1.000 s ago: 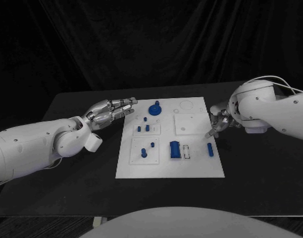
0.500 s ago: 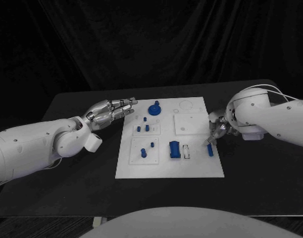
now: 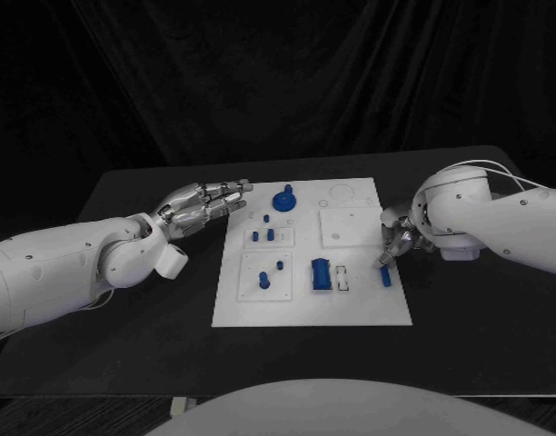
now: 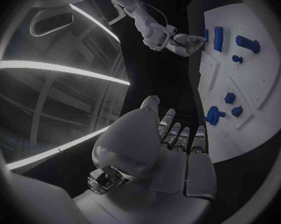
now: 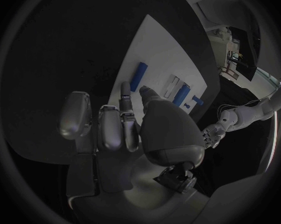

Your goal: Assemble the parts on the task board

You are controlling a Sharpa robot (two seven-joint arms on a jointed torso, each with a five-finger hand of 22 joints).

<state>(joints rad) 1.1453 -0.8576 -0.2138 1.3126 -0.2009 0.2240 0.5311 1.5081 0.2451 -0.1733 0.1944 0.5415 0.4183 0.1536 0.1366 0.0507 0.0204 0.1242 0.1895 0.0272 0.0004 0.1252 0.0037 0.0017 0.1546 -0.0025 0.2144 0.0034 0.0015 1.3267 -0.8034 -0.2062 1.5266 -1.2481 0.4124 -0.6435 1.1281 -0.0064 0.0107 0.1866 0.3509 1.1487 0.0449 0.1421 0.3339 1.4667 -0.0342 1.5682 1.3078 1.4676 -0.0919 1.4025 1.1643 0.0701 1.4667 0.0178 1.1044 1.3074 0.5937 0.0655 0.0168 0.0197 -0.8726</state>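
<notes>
A: While its fingers point down at the board's right edge, what does the right robot hand [image 3: 399,234] hold?

B: Nothing that can be seen. Its fingers are slightly curled and held together, with the tips just above a blue bar [image 3: 385,275] lying near that edge. Whether they touch the bar or the board cannot be told.

A: And the left robot hand [image 3: 203,208]?

B: It is released, fingers stretched out and close together, hanging beside the upper left corner of the task board [image 3: 311,309], apart from it and holding nothing.

A: What lies around them?

B: The white task board sits mid-worktop [image 3: 121,354]. On it stand a round blue knob [image 3: 284,197] near the top, several small blue pegs [image 3: 263,234] on the left panels, and a blue block [image 3: 320,273] beside a pale slotted piece [image 3: 342,278].

A: Anything obscured?

B: The right arm's bulk hides the hand's palm from the head camera, and the small pegs are too tiny to describe further.
</notes>
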